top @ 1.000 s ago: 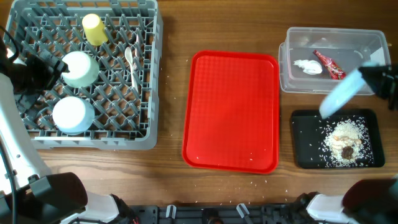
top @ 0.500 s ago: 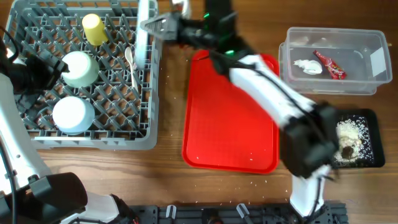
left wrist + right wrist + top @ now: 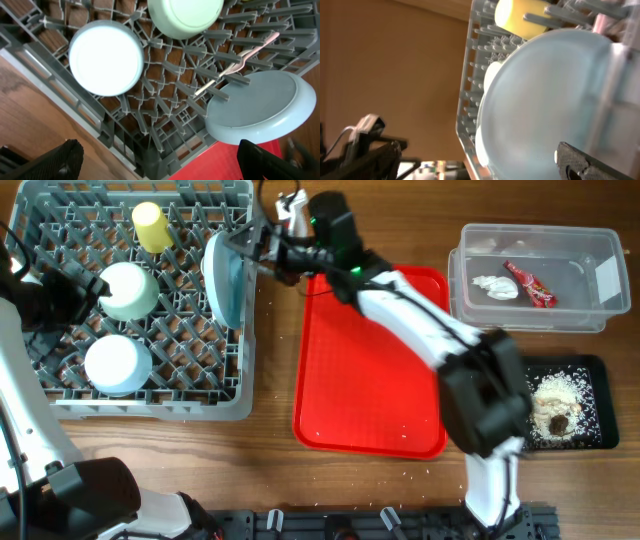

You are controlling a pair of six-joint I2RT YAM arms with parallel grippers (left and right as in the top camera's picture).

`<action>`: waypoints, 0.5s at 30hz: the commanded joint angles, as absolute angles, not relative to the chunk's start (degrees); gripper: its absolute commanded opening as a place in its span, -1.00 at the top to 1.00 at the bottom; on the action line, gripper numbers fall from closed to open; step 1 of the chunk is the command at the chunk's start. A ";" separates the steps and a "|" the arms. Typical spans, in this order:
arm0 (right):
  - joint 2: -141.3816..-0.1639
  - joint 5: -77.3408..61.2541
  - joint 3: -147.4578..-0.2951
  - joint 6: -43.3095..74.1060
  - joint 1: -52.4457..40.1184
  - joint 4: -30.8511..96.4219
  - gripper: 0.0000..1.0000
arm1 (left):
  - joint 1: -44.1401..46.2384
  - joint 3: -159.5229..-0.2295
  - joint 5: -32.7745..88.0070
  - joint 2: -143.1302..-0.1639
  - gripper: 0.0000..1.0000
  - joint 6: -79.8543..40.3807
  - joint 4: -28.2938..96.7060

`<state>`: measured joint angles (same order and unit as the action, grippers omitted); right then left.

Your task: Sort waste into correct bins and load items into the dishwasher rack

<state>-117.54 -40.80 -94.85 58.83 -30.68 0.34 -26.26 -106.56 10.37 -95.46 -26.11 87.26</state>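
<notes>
The grey dishwasher rack (image 3: 60, 405) holds the yellow cup (image 3: 150, 225), the mint-green bowl (image 3: 128, 290) and the pale blue bowl (image 3: 117, 365), both bowls upside down. The pale plate (image 3: 222, 280) leans on edge in the rack's right side. My right gripper (image 3: 250, 248) is just beside its rim, open, with its fingers wide on either side of the plate (image 3: 545, 100). A white fork (image 3: 247, 51) lies among the pegs. My left gripper (image 3: 165, 165) hovers open over the rack's corner, empty. Red wrapper (image 3: 528, 283) and napkin (image 3: 495, 286) lie in the clear tub (image 3: 590, 315). Food scraps (image 3: 555, 405) lie in the black tray (image 3: 595, 370).
The flat red serving tray (image 3: 370, 380) lies between the rack and the bins, and my right arm (image 3: 420, 320) stretches diagonally over it. My left arm (image 3: 40, 300) is at the rack's left edge. Rice crumbs dot the wood near the front edge.
My right arm swung from the black tray across to the rack with the plate. The plate now leans in the rack's right side and the right gripper has opened. The left arm stayed still.
</notes>
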 commanded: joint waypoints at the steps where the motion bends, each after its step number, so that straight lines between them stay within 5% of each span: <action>1: -97.12 -30.04 -96.05 43.13 -25.91 18.50 -0.99 | -26.52 -106.94 10.39 -95.35 -1.00 -26.61 87.29; 3: -84.53 -13.28 -96.05 35.64 -23.35 39.05 -1.00 | -26.52 -106.94 10.39 -95.35 -1.00 -26.61 87.29; 7: -76.40 4.03 -96.03 35.62 -23.00 56.84 -0.82 | -26.55 -106.94 10.39 -95.35 -1.00 -26.61 87.29; 8: -77.34 2.74 -95.61 35.64 -23.00 57.69 -0.49 | -26.52 -106.94 10.39 -95.35 -1.00 -26.61 87.29; 10: -82.11 -0.99 -92.64 36.12 -23.20 55.40 0.70 | -26.52 -106.94 10.39 -95.35 -1.00 -26.61 87.29; 11: -87.44 -4.14 -90.43 36.07 -24.01 52.01 0.91 | -26.52 -106.94 10.39 -95.35 -1.00 -26.61 87.29; 15: -104.05 -16.38 -89.34 35.97 -25.02 43.22 0.92 | -26.52 -106.94 10.39 -95.35 -1.00 -26.61 87.29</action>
<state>-94.41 -6.07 -90.65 36.71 -24.10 47.00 -26.28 -106.61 10.31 -95.46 -26.11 87.24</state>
